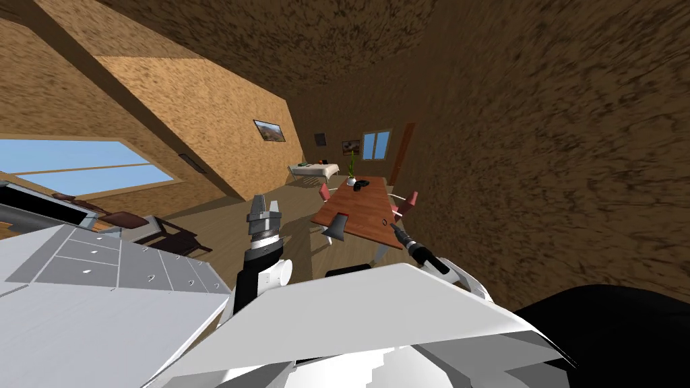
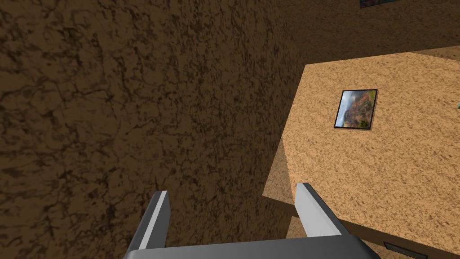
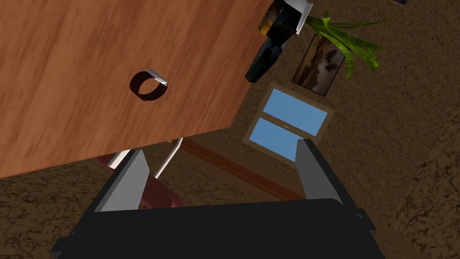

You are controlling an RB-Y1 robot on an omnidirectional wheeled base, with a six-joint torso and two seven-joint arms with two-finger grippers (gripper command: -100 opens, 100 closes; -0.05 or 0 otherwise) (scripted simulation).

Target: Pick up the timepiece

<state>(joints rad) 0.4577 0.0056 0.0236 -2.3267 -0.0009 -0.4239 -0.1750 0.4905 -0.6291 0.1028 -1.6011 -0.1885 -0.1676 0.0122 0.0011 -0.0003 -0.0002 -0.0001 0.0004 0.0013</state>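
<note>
The timepiece (image 3: 149,85) is a wristwatch with a dark brown looped band and a small white face. It lies on a red-brown wooden table (image 3: 67,67) close to the table's near edge. In the head view the watch (image 1: 385,222) is a small ring just beyond my right gripper (image 1: 394,228). My right gripper (image 3: 220,153) is open and empty, hovering off the table's edge, with the watch ahead and clear of both fingers. My left gripper (image 1: 264,202) is raised left of the table (image 1: 357,209), and its fingers (image 2: 155,220) stand open with nothing between them.
A potted plant (image 1: 351,176) and a dark object (image 1: 362,183) stand at the table's far end. A grey object (image 1: 335,225) sits at its near left corner. Red chairs (image 1: 410,200) flank the table. A white drawer cabinet (image 1: 101,263) is close on my left.
</note>
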